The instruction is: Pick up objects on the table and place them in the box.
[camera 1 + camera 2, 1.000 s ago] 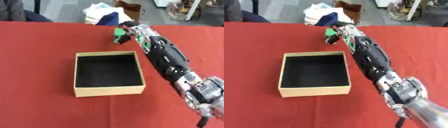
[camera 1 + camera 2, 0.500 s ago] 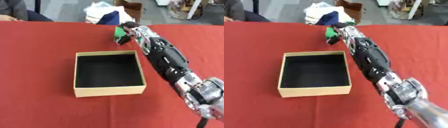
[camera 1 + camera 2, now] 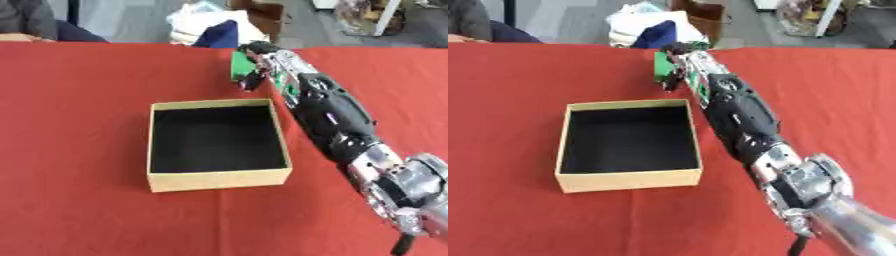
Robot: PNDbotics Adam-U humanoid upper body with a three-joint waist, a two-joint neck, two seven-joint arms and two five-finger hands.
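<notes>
A tan cardboard box (image 3: 280, 132) with a black, empty inside lies open on the red table (image 3: 79, 100). Just beyond its far right corner a small green object (image 3: 239, 67) is held by my right hand (image 3: 260, 61), whose fingers curl round it. My right arm stretches from the lower right across the table to that spot. The green object stands on the cloth, close to the box's far rim. My left hand shows in neither view.
White and dark blue cloth bundles (image 3: 208, 27) and a brown carton (image 3: 267, 15) lie beyond the table's far edge. A person's arm (image 3: 24, 22) rests at the far left corner. Open red cloth spreads left of and in front of the box.
The hand with the green object has stayed near the box's far right corner, shifting only slightly. The box has not moved.
</notes>
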